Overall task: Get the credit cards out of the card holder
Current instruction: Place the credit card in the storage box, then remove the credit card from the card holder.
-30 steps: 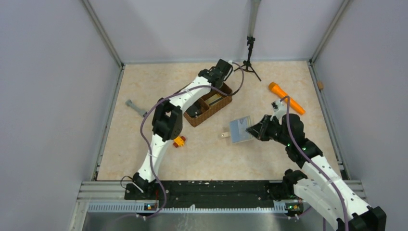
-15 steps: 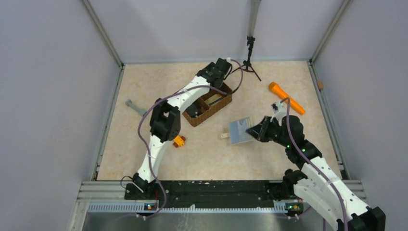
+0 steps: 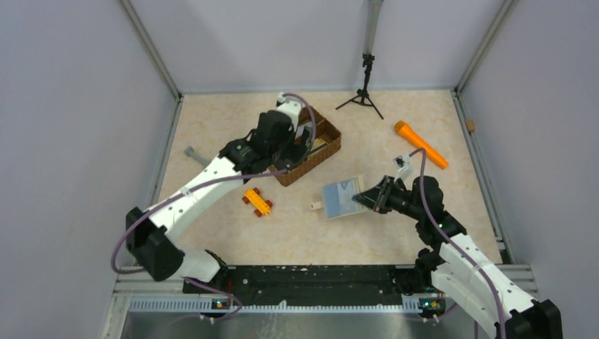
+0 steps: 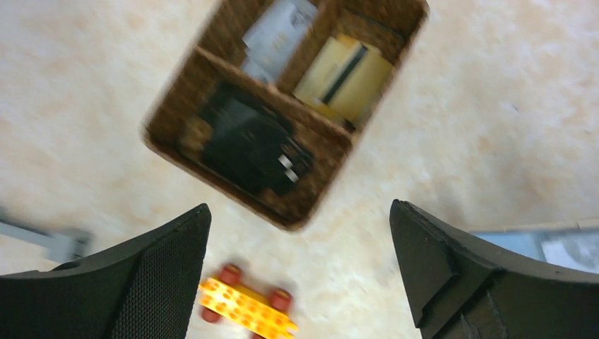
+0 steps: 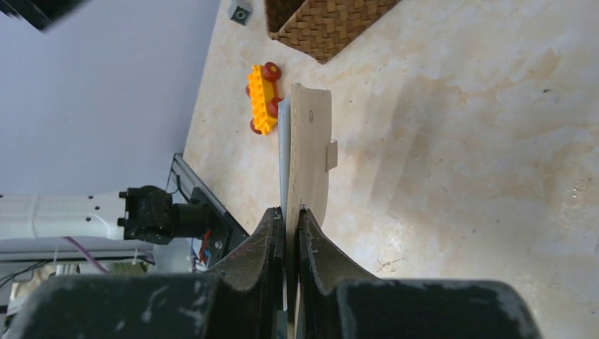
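Card holder point(image 3: 342, 199), open with its pale blue inside up, is mid-table, its right edge pinched between the closed jaws of your right gripper point(image 3: 370, 198). Your left gripper point(image 4: 298, 212) hangs over the wicker tray point(image 4: 268, 90), jaws wide apart and holding nothing. Credit cards point(image 4: 344, 70) lie in one tray compartment.

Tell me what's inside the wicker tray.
In the wicker tray: tan credit cards with a dark stripe, whitish cards, a black block. Anything beneath them is covered.
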Robot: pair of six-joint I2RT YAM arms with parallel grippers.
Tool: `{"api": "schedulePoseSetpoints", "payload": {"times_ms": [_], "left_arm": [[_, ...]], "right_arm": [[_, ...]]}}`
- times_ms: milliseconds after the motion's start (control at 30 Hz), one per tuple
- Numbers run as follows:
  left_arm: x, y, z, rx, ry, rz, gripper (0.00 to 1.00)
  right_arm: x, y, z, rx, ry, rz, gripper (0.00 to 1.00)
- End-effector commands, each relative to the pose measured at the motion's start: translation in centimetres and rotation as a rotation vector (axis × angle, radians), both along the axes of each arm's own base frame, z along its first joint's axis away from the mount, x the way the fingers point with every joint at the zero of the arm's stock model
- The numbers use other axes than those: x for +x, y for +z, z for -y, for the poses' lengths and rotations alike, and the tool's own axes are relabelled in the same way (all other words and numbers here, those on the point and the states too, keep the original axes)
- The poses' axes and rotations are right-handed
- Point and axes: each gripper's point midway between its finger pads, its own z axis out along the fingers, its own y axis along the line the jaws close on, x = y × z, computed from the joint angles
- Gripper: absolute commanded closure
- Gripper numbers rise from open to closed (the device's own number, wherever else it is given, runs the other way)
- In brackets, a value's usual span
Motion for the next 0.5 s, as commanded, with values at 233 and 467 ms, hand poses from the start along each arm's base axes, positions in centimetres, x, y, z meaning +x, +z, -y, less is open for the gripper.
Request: {"api": "schedulePoseSetpoints", "payload": {"times_ms": [233, 467], "left_arm": [[-12.2, -1.4, 5.2, -0.873, -0.341, -0.131, 0.01], [-17.7, -2.3, 5.6, -1.057, -0.572, -0.162, 0.01]], "right_arm": [[-1.0, 5.1, -1.1, 0.118, 0.093, 0.162, 1.0], [-3.5, 7.5, -2.5, 0.291, 0.236, 0.156, 1.0]]}}
